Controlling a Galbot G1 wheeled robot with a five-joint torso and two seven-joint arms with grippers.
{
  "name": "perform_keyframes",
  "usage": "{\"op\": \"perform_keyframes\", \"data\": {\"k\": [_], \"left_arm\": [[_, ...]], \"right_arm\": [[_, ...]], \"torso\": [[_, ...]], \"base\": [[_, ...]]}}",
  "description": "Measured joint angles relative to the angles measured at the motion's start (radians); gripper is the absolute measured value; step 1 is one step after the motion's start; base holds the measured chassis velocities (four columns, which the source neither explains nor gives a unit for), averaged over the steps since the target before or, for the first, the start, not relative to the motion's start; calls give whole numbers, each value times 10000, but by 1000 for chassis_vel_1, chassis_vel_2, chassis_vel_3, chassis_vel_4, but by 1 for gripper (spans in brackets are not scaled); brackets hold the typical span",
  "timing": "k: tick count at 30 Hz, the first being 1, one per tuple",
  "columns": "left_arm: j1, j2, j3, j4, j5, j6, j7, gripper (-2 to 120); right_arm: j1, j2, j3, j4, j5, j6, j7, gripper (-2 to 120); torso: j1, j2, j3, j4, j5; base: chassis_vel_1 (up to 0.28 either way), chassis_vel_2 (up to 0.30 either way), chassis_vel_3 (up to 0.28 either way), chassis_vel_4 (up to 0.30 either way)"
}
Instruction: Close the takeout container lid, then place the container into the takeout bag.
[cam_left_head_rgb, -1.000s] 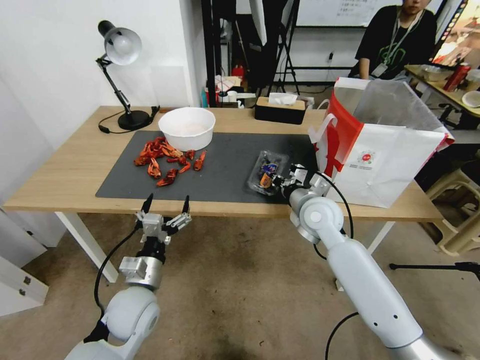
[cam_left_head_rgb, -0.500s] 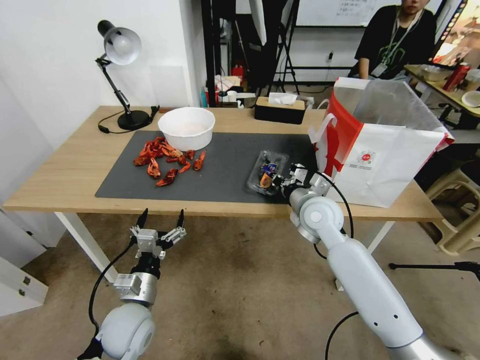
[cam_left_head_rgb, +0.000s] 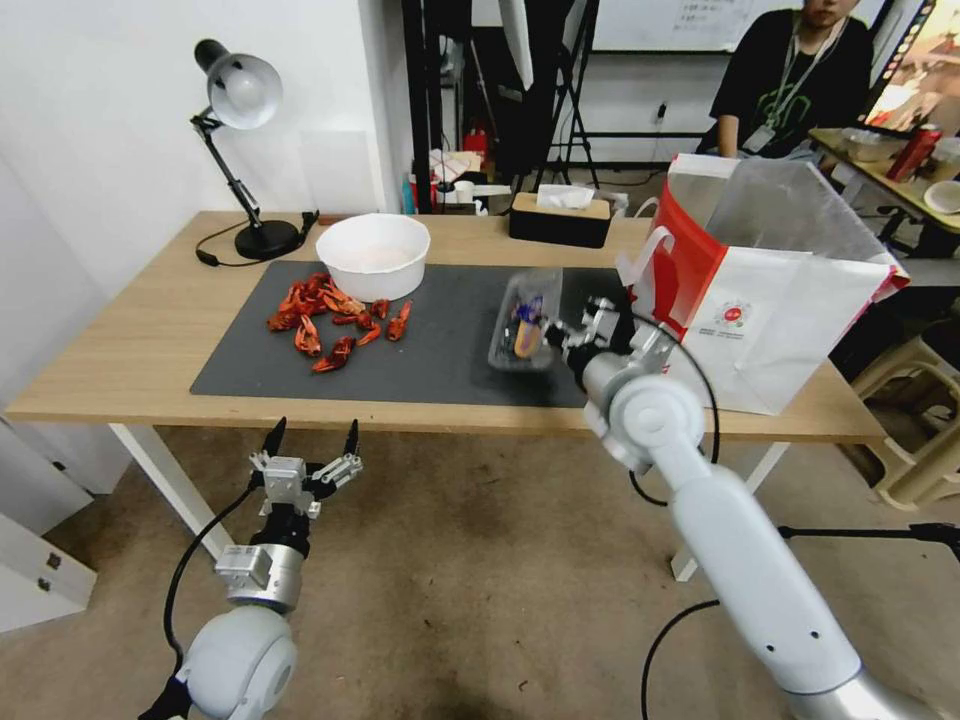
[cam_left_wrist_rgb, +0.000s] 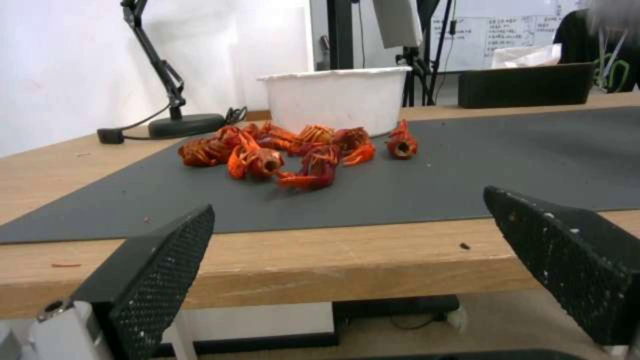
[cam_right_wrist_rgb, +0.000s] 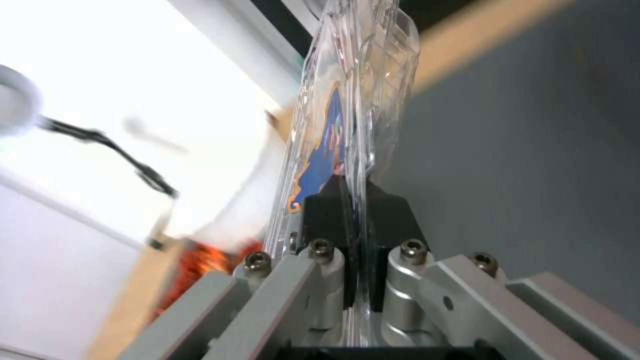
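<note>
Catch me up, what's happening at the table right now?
The right claw is shut on the edge of the takeout container, holding it tilted above the dark mat, lid closed, beside the takeout bag. The bag stands open on the table's right end, and the container is not in it yet. The left claw hangs open below the table's front edge, idle. A white bowl and red crawfish sit on the mat.

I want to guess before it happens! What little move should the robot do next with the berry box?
Probably carry it sideways toward the takeout bag. The right pincer grips the closed takeout container above the mat, beside the bag's open top.
</note>
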Motion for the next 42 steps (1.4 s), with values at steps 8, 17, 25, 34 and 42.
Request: {"op": "perform_keyframes", "data": {"k": [8,17,25,34,42], "left_arm": [[45,31,-79,-89,-44,26,-6,100],[10,-47,-61,-201,-9,82,-11,100],[-89,-103,73,-219,23,100,-9,100],[-123,-106,157,-296,46,203,-6,100],[-128,-112,162,-313,46,228,-6,100]], "right_arm": [[1358,-782,1056,1179,824,-182,533,0],[2640,-2444,2672,775,-188,-505,523,0],[1854,-3527,3146,254,-2394,-901,84,0],[911,-3101,3107,252,-3169,-1211,140,22],[836,-3176,3328,402,-3103,-1364,224,49]], "torso": [[0,0,0,0,0],[-1,1,-2,-1,2],[-2,1,-2,-4,0],[-2,2,-1,1,0],[-2,2,-2,0,-1]], "base": [[0,0,0,0],[0,0,0,0],[0,0,0,0],[0,0,0,0],[0,0,0,0]]}}
